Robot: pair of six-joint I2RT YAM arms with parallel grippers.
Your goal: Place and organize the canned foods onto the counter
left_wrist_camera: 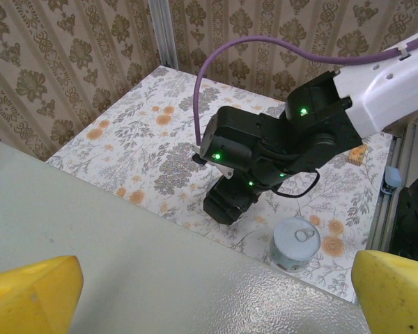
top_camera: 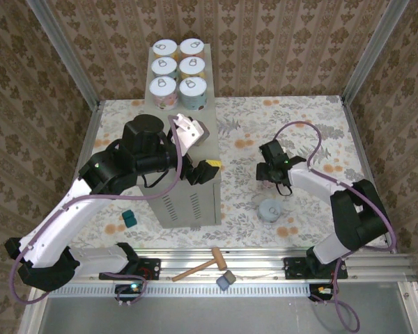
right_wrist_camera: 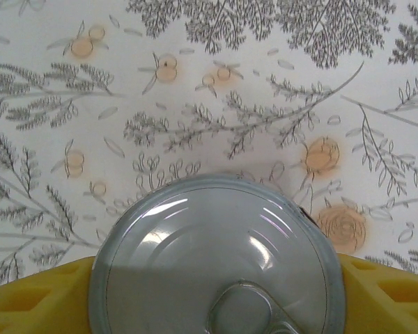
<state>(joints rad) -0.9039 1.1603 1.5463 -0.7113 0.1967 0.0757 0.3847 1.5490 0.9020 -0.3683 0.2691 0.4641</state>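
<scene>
The counter is a tall beige box left of centre, with several canned foods in two rows on its far end. My left gripper hovers over the counter's bare middle, open, its yellow fingertips wide apart and nothing between them. Down on the floral floor to the right, my right gripper is open near a can, whose silver pull-tab lid shows between the yellow pads. The grey can stands upright just in front of that gripper.
A wooden mallet and a grey-blue block lie on the rails at the near edge. A small teal block sits left of the counter. Patterned walls and metal posts close in the floor on three sides.
</scene>
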